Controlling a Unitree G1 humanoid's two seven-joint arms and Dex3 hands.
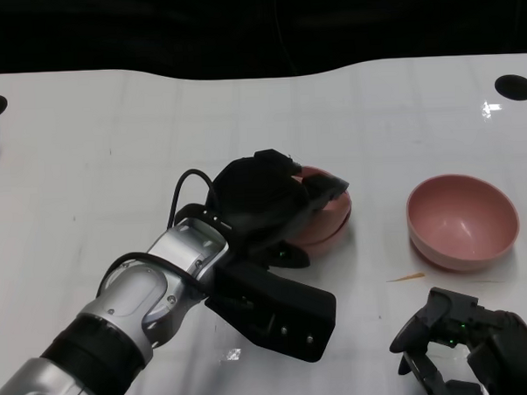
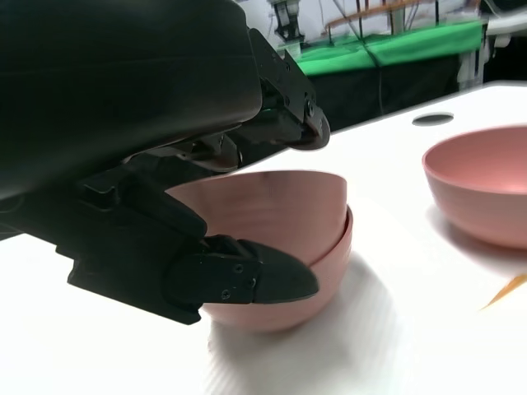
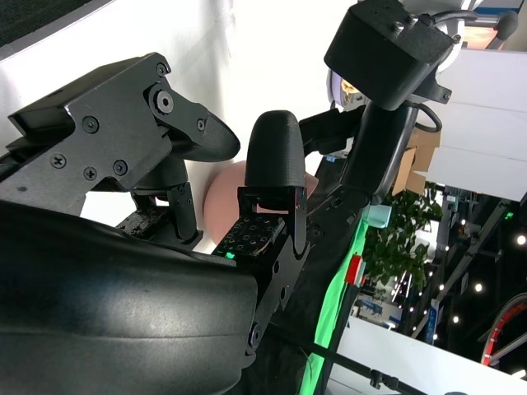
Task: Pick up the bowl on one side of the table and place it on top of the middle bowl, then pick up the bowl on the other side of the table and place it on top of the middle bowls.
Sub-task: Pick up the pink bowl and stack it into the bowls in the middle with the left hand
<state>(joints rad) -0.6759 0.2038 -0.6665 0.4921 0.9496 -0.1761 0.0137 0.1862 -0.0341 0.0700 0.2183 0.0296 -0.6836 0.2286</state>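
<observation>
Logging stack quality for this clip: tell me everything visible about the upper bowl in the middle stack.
The upper bowl is plain pink, smooth and matte, plastic by its look. It sits upright, nested in a matching lower bowl near the middle of the white table, its rim a little above the lower one's. The left hand covers it from above, fingers open, one above its opening and the other outside the stack. A third pink bowl stands apart, on the robot's right.

The pink bowls point(image 1: 462, 219) look like smooth, matt plastic. The white bench point(image 1: 112, 143) is smooth and faintly glossy. The left hand point(image 1: 264, 202) is matt black plastic, its forearm point(image 1: 137, 308) brushed silver, perhaps metal.
</observation>
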